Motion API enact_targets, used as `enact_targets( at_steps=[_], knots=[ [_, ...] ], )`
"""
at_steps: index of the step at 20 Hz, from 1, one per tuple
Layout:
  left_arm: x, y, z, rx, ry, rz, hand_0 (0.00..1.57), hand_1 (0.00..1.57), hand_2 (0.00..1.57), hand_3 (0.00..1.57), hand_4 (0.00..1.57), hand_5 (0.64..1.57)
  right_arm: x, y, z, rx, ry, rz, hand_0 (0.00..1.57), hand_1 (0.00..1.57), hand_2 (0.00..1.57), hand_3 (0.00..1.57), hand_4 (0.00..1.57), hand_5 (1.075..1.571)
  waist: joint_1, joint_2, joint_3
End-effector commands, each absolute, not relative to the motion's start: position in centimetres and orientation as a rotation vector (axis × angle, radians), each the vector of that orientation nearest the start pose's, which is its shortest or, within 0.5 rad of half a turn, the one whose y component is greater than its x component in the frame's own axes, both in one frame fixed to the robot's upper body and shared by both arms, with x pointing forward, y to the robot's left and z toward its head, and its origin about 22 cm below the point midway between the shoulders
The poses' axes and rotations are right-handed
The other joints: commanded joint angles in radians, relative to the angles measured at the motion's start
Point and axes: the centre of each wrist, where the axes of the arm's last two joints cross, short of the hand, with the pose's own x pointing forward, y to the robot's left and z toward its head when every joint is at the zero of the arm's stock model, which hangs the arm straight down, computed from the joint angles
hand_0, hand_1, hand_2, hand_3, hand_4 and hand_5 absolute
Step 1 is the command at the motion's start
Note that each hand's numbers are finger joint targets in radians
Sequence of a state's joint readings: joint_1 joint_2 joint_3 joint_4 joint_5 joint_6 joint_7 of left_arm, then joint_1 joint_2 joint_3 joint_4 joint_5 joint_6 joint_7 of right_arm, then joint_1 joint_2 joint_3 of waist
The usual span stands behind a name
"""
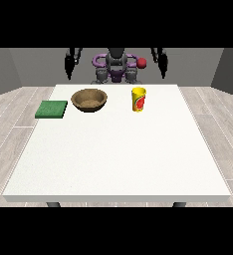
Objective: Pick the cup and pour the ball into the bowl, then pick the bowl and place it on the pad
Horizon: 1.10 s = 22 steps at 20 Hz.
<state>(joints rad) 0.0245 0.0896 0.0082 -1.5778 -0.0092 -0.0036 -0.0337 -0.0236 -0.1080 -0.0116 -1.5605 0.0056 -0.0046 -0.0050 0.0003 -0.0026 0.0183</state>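
Note:
A yellow cup (139, 99) with a red mark stands upright on the white table (118, 154) at the far right of centre. No ball shows inside it from here. A brown wooden bowl (89, 99) sits to its left. A green pad (52, 109) lies at the table's far left edge. Both hands hang raised behind the table's far edge, well away from everything: the hand at the view's left (68, 67) and the hand at the view's right (163, 65). Each points its fingers straight down and holds nothing.
The robot's torso (116, 67) stands behind the table's far edge, with a red ball (142, 63) at its side. Grey wooden floor surrounds the table. The wide near half of the tabletop carries nothing.

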Motion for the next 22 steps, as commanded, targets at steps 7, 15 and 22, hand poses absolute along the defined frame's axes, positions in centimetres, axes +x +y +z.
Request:
enact_targets(
  at_steps=[7,15,22],
  knots=[
    [22.8,22.7,2.8,-0.082,-1.467,0.068,0.00,0.00,0.00,0.00,0.66,1.566,22.7,-25.5,1.6,0.006,-1.430,-0.078,0.00,0.00,0.00,0.00,0.87,1.533,-0.049,-0.372,-0.0162],
    [22.5,19.3,9.2,-0.073,-1.422,0.107,0.00,0.00,0.00,0.00,0.60,1.563,22.8,-25.7,8.6,-0.019,-1.399,-0.099,0.00,0.00,0.00,0.00,0.82,1.540,-0.025,-0.343,-0.0181],
    [25.5,16.8,10.0,-0.019,-1.711,0.072,0.00,0.00,0.00,0.00,0.61,1.555,24.1,-25.7,9.5,0.024,-1.669,-0.058,0.00,0.00,0.00,0.00,0.72,1.540,-0.070,-0.043,-0.0179]
  ],
)
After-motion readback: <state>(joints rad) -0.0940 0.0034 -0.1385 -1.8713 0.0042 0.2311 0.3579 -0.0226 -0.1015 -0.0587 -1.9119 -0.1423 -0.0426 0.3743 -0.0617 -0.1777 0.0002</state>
